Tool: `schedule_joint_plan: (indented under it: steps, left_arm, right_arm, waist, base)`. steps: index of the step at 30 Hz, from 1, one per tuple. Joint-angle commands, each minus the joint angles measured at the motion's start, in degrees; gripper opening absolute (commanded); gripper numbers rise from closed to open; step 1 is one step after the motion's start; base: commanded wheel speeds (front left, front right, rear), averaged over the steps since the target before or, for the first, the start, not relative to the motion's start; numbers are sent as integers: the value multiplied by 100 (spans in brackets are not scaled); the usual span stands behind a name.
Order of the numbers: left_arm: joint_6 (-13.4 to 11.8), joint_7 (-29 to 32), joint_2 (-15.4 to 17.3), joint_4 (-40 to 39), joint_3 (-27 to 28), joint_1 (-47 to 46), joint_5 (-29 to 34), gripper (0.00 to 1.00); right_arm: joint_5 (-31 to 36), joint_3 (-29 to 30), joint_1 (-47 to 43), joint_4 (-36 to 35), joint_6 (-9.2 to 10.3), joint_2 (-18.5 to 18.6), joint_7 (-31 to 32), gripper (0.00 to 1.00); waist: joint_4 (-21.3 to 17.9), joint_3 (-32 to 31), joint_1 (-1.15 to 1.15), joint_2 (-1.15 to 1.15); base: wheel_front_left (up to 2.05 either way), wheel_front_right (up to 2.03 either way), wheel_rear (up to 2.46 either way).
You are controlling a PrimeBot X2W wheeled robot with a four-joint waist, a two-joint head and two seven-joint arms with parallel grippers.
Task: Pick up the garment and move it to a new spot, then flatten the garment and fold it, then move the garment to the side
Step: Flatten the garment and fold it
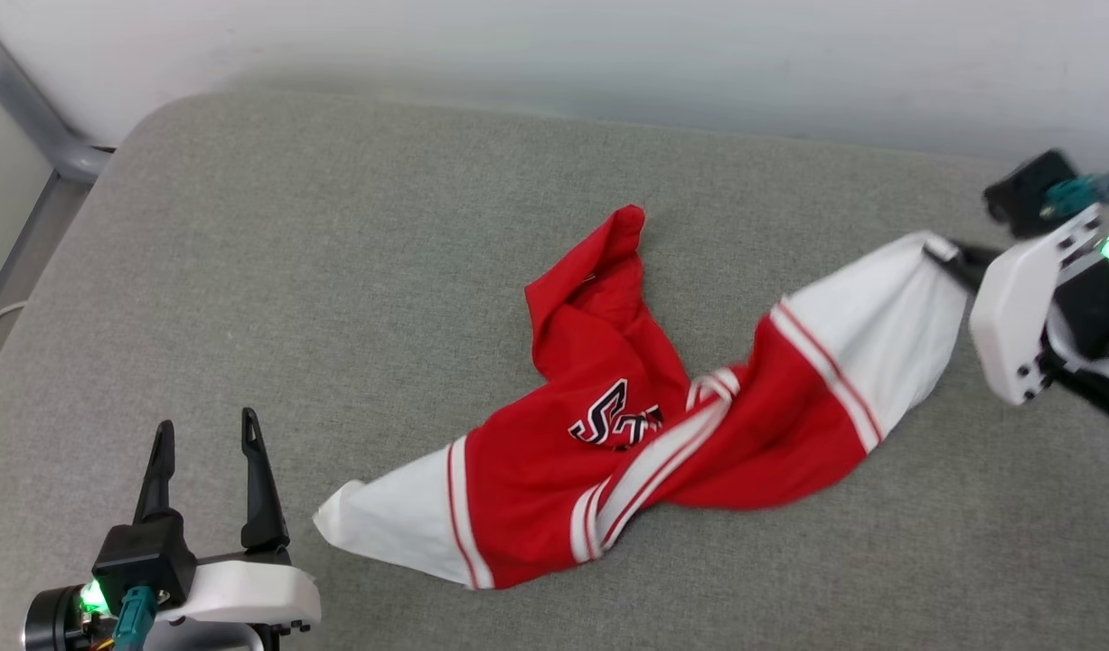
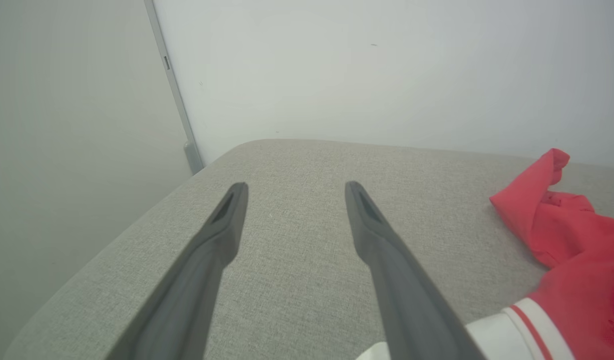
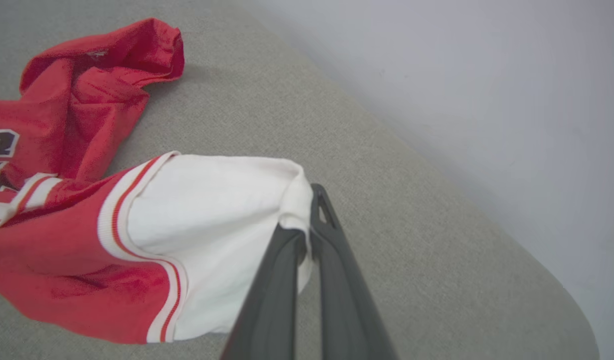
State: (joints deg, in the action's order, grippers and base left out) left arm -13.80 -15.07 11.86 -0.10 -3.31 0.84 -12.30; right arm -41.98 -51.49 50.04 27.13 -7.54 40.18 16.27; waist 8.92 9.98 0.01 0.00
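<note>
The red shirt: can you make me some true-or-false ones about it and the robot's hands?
1. The right gripper is shut on a white sleeve of the garment. True.
2. The left gripper holds the other sleeve. False: it is open, holds nothing and is apart from that sleeve.
3. The garment lies flat and neatly folded. False: it is twisted and crumpled.
4. The garment rests on a grey cushion. True.

Red garment (image 1: 527, 488) with white sleeves (image 1: 879, 334), red-and-white striped trim (image 1: 649, 466), black-and-white letter logo (image 1: 613, 418), flecked grey cushion (image 1: 337, 271), pale off-white wall (image 1: 608, 45), dull grey metal post (image 1: 30, 117)
</note>
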Motion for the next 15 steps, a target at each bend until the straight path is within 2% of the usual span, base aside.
schedule_joint_plan:
  steps: [1,8,15]
  left_arm:
    - [44,-12,-57,21,59,68,59,100]
    - [214,-12,-202,131,255,230,206,100]
    - [310,-12,-316,210,479,460,288,100]
  right_arm:
    - [70,114,194,55,11,63,-187,0]
    - [302,400,257,25,11,257,-751,0]
    - [509,634,-824,-603,11,570,-919,0]
  waist:
    - [-59,-86,-1,0]
    - [-233,-276,-1,0]
    - [-469,-504,-1,0]
  base:
    - [0,0,0]
    - [0,0,0]
    - [0,0,0]
